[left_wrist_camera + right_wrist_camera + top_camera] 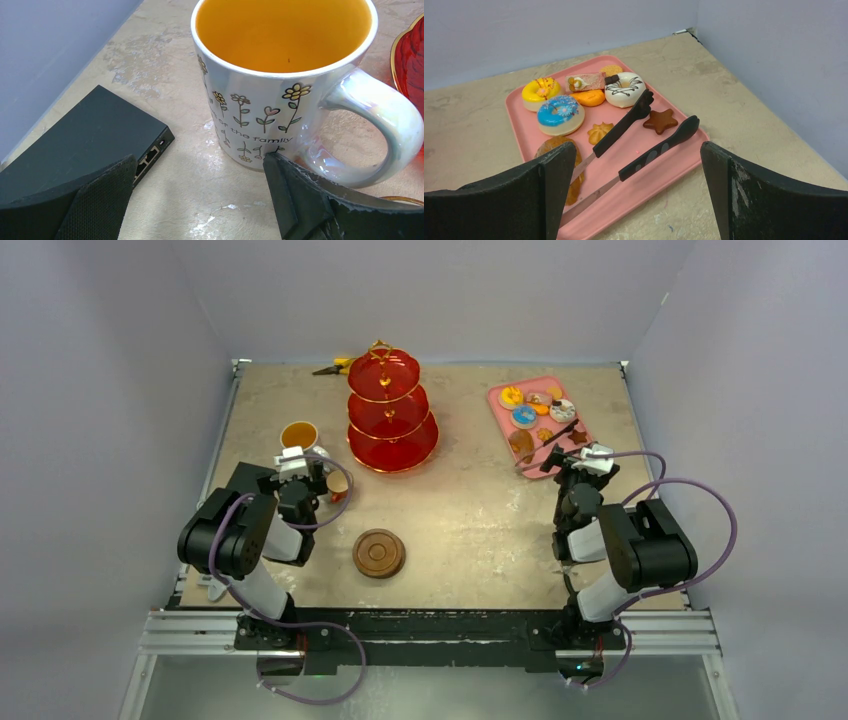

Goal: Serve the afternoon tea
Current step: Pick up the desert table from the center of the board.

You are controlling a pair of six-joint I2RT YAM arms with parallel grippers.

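A pearly glazed mug (260, 100), upper centre, is framed by the wide-spread, coarse-textured left gripper (199, 162), and a smooth pink rectangular tray (624, 147) by the equally wide-spread right gripper (638, 150).

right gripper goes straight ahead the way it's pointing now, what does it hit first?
Can't tell; the black tongs are lying on the pink rectangular tray, centred between the open fingers, but height above them is unclear.

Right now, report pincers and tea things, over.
Left pincer open, facing the mug. Right pincer open, facing tongs on pink tray. Stand bare, pastries all on tray. Black box beside left pincer.
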